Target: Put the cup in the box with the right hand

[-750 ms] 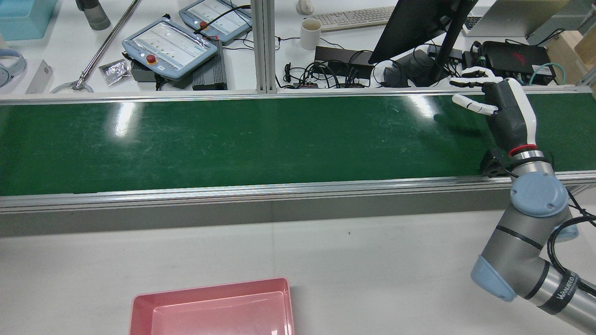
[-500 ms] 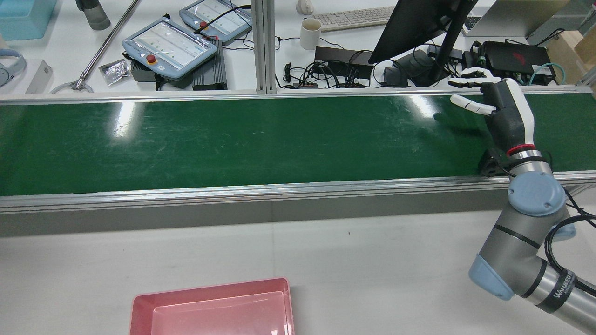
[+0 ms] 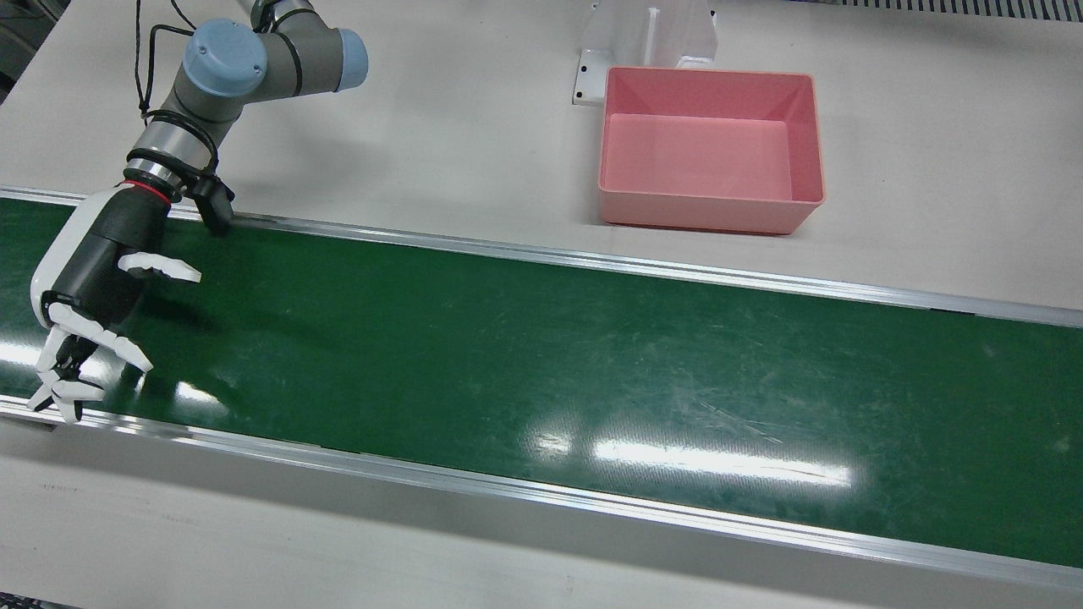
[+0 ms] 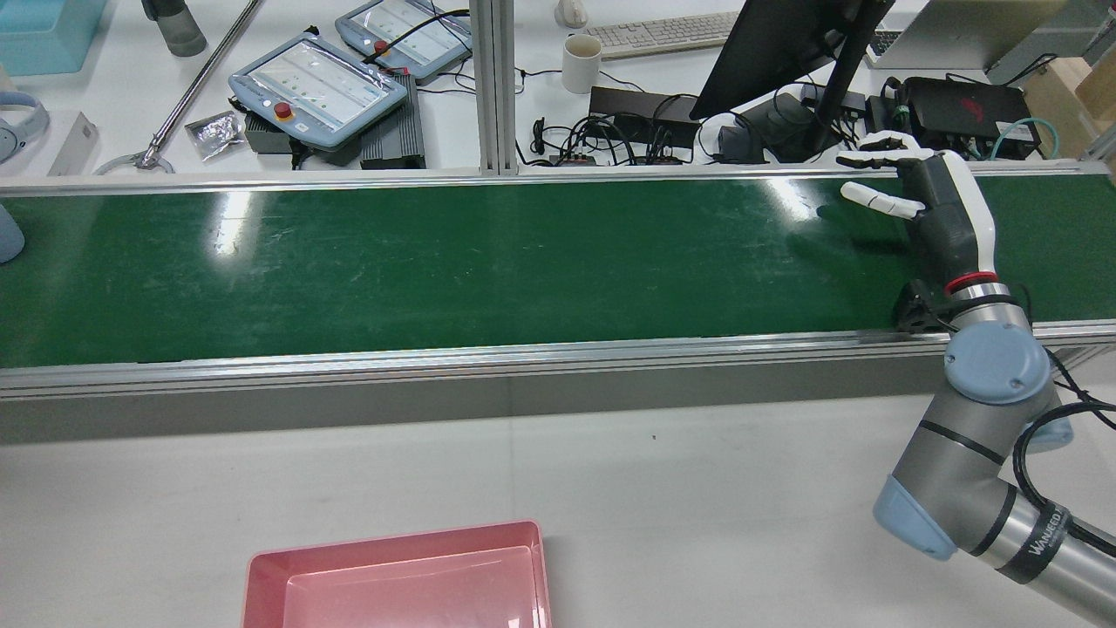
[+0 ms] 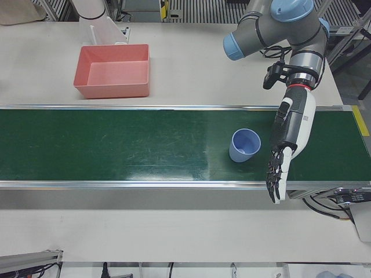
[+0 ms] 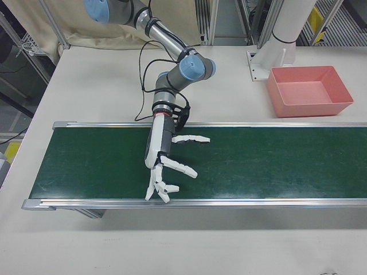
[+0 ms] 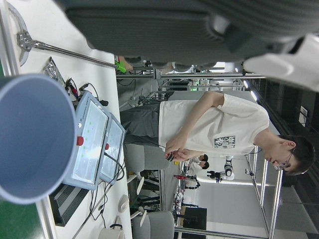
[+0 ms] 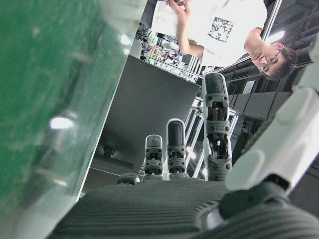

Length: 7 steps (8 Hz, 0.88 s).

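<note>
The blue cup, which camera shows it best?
The left-front view: the whole blue cup stands upright on the green belt. The left hand view shows only its rim close up; the rear view catches a sliver at the edge.

A cup (image 5: pixel 244 145) stands on the belt (image 5: pixel 116 145) just beside the left hand (image 5: pixel 285 147); the right hand (image 4: pixel 924 196) hangs over the belt's other end, well apart from the box (image 4: pixel 401 580) on the bench (image 4: pixel 697 488) behind it.
</note>
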Tool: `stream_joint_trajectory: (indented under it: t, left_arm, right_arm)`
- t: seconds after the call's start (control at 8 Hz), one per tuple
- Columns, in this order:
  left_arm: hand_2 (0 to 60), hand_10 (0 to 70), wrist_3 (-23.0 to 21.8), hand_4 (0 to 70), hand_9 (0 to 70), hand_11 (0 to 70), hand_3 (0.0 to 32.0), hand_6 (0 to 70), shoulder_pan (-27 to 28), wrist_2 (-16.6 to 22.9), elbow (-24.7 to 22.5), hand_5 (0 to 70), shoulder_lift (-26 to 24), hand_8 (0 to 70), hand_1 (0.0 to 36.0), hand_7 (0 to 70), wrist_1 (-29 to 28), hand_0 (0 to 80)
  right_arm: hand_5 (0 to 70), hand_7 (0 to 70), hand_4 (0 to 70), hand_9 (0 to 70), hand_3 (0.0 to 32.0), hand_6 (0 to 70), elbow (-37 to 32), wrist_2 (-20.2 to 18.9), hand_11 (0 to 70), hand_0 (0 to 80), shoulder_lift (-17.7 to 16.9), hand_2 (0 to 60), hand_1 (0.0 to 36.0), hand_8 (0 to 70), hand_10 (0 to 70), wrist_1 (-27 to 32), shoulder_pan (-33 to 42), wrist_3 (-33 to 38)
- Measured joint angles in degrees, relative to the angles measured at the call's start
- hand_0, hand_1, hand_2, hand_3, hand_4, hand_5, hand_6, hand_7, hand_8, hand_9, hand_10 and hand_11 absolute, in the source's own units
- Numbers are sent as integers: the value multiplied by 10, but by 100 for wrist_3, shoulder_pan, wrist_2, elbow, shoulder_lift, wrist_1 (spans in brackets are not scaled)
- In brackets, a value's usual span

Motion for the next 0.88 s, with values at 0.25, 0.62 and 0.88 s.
stream_joint_trajectory:
  t: [0.25,0.62,0.88]
  left_arm:
    - [0,0,0,0,0,0,0,0,-2,0,-5,0,0,0,0,0,0,0]
    - [0,0,0,0,0,0,0,0,-3,0,-8,0,0,0,0,0,2,0]
    - [0,0,0,0,0,0,0,0,-3,0,-8,0,0,0,0,0,3,0]
  right_arm:
    - [0,505,687,218,0,94,-6,-1,0,408,-1,0,0,96,0,0,-21,-5]
    - [0,490,593,217,0,86,25,-28,0,393,-28,67,8,94,0,-3,-38,-1]
    - [0,496,623,219,0,88,38,-64,0,414,-34,31,2,95,0,-2,-38,2]
